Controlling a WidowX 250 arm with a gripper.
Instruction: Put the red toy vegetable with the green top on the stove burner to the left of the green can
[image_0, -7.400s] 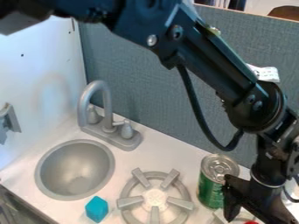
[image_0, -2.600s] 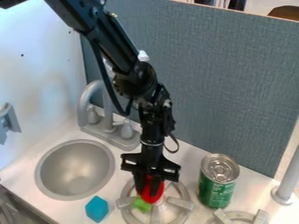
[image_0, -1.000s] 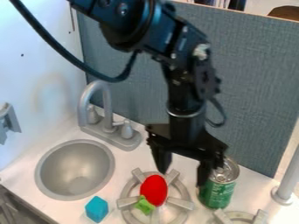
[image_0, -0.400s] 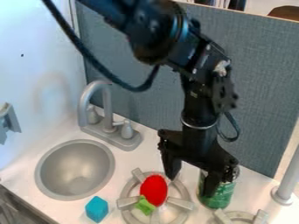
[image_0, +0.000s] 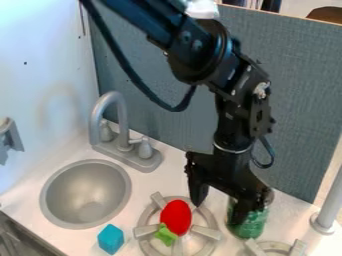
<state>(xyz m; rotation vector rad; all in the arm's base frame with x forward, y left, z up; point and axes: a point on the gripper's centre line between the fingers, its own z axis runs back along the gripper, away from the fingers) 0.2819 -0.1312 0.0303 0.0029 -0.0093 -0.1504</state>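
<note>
Gripper hangs wide open, we see, in front of the green can, beside the burner bearing a red toy.

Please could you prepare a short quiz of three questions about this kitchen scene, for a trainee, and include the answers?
1. True or false: the red toy rests on a burner.
2. Which thing is partly hidden behind the gripper? (a) faucet (b) green can (c) blue block
3. Fill in the missing word, "apart" or "together": the gripper's fingers are ___.

Key: 1. true; 2. b; 3. apart
</note>
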